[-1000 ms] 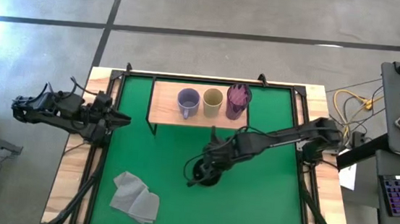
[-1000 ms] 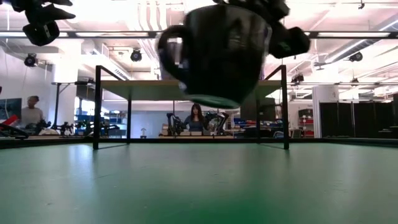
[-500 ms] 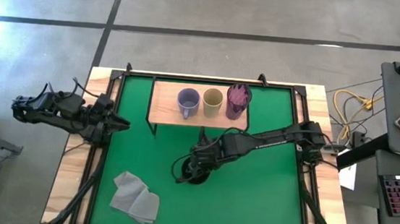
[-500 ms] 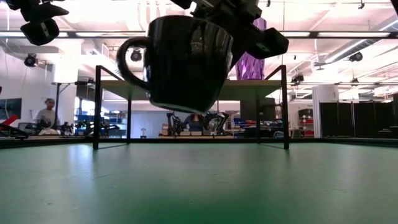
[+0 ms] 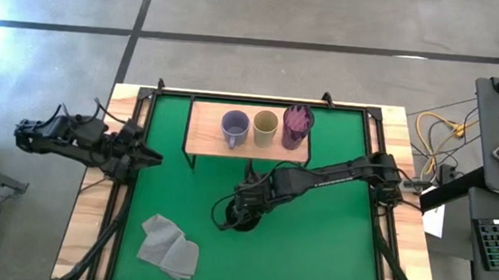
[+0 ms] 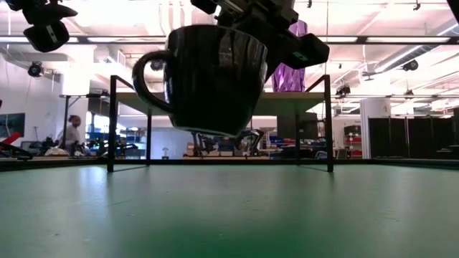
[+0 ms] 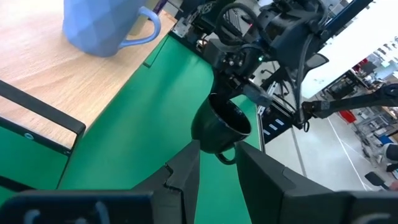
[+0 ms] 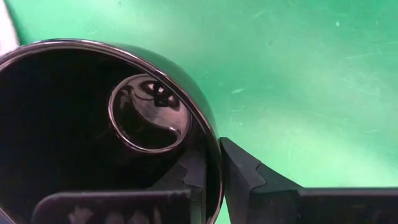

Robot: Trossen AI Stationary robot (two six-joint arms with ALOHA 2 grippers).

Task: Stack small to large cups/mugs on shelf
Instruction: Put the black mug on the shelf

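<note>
A black handled mug hangs over the middle of the green mat, held by my right gripper. In the low view the black mug is clear of the mat, with its handle turned toward the table's left. The light-wood shelf stands at the far edge on black legs. On it stand a lavender-grey mug, a tan cup and a purple tumbler. My left gripper waits, open and empty, at the mat's left edge. My right gripper pinches the black mug's wall at the rim, opposite the handle. One finger is inside the mug and the other finger outside. The fingers slant down from the table's right side. The mug hangs nearly upright, mouth up, clear of the mat.
A crumpled grey cloth lies on the mat near the front left. A black frame rail runs round the mat. The shelf's bare board lies left of the lavender-grey mug. Beyond the table the low view shows a room with a person.
My right gripper has carried the black mug toward the table's left edge, still shut on its rim. The mug has stayed clear of the mat and now hangs more nearly level than before.
</note>
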